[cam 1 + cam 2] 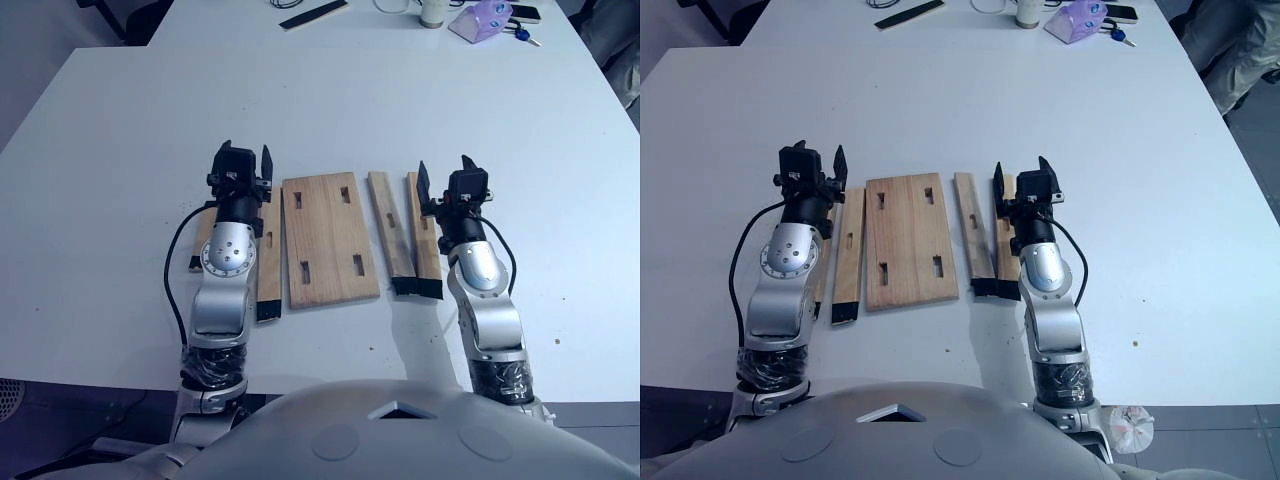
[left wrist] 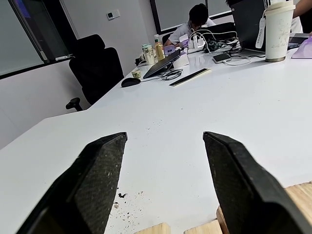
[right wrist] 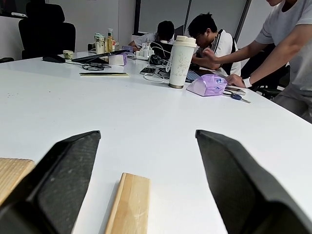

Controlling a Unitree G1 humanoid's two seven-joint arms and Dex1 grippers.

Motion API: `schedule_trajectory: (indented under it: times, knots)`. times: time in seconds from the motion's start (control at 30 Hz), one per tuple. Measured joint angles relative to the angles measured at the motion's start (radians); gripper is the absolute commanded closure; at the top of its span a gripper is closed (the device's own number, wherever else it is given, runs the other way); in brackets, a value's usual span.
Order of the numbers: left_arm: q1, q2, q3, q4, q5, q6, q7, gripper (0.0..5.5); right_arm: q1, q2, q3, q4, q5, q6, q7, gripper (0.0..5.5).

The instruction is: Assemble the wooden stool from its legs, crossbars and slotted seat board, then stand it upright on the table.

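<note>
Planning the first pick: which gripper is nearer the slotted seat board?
Left. The left gripper is just left of the seat board; the right gripper lies beyond a leg on its right.

No text, number or sign can be read — any print on the tall cup [image 3: 181, 61] is too small to be made out.

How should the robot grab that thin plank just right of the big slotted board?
Probably from straight above, pinching across the narrow width of the plank toward its far half: it lies flat, and there white table shows on both long sides.
</note>
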Motion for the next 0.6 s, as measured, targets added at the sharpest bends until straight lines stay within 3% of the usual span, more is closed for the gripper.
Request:
schedule_trajectory:
  times: [0.6]
  knots:
    - [-0.002,-0.015,-0.001,-0.02,-0.015,0.049,-0.02,2.6,0.01,0.028,-0.035,-0.036,0.071,0.09,0.003,1.89]
